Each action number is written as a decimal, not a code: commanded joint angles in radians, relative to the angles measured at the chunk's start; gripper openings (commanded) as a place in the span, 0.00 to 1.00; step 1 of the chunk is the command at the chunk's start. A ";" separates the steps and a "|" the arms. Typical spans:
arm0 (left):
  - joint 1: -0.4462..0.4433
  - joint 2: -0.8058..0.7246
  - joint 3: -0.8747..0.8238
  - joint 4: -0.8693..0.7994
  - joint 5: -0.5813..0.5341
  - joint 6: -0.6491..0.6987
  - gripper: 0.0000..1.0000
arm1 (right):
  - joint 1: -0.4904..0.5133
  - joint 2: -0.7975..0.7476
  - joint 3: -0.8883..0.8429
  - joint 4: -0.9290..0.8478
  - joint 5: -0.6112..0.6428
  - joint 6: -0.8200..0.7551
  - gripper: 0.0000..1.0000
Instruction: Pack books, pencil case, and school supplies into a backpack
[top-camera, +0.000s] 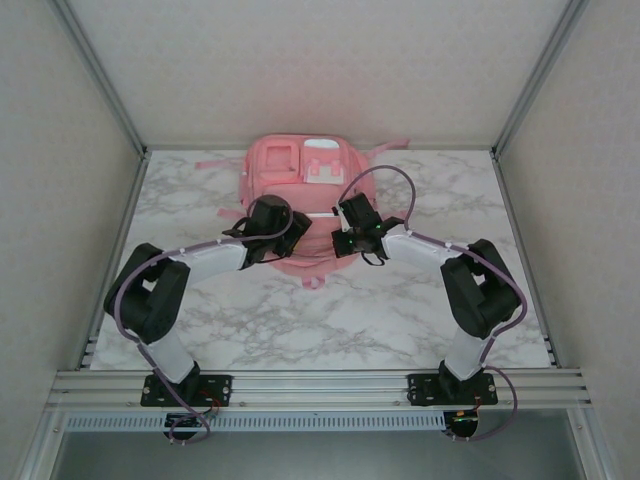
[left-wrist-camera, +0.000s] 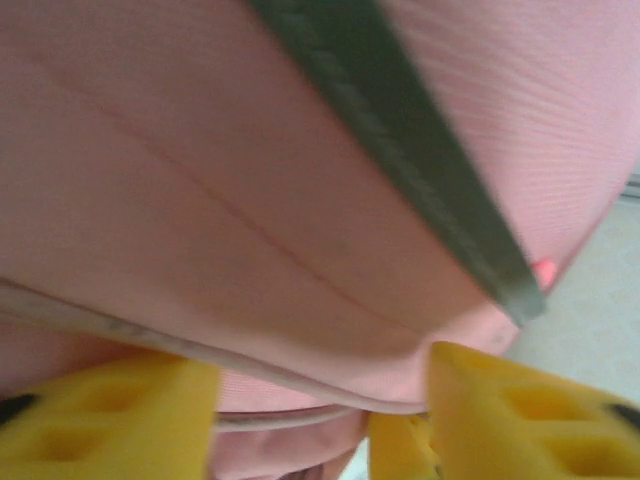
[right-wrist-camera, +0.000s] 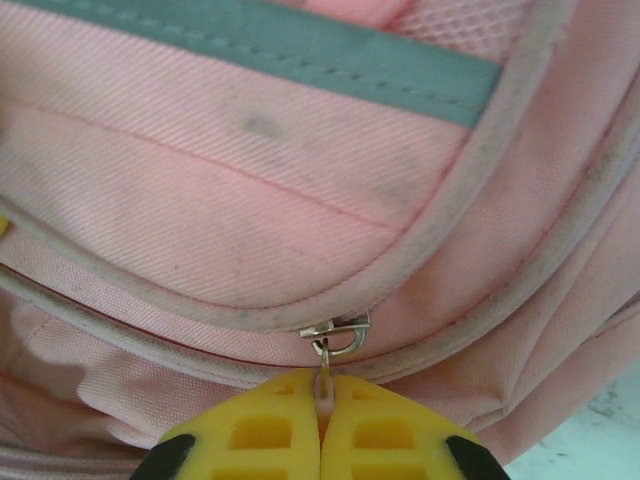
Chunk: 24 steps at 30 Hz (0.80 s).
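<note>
The large pink backpack (top-camera: 300, 175) lies flat at the back middle of the marble table, front pockets up. My right gripper (top-camera: 347, 238) rests on its near right side. In the right wrist view it (right-wrist-camera: 322, 405) is shut on the pink tab of a silver zipper pull (right-wrist-camera: 337, 333), under a white-piped pocket edge. My left gripper (top-camera: 290, 240) is at the near left side. In the left wrist view it (left-wrist-camera: 325, 405) stands open, its yellow fingers (left-wrist-camera: 110, 420) wide apart with the backpack's piped fabric edge (left-wrist-camera: 300, 385) between them. The books, pencil case and school supplies are out of view.
Bare marble table (top-camera: 350, 310) stretches in front of and beside the backpack. Pink straps (top-camera: 215, 163) trail off to its left. A grey-green band (right-wrist-camera: 300, 50) crosses the backpack's front. Metal frame posts and walls (top-camera: 110, 100) close in the table's back and sides.
</note>
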 joint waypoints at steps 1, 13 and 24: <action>-0.010 0.028 0.016 0.036 -0.026 0.010 0.27 | 0.011 -0.046 -0.008 -0.065 -0.003 -0.159 0.00; -0.004 -0.022 -0.060 -0.040 -0.037 0.061 0.00 | -0.172 0.104 0.221 -0.156 0.091 -0.523 0.00; 0.005 -0.076 -0.099 -0.046 -0.035 0.071 0.00 | -0.193 0.316 0.521 -0.252 0.080 -0.611 0.00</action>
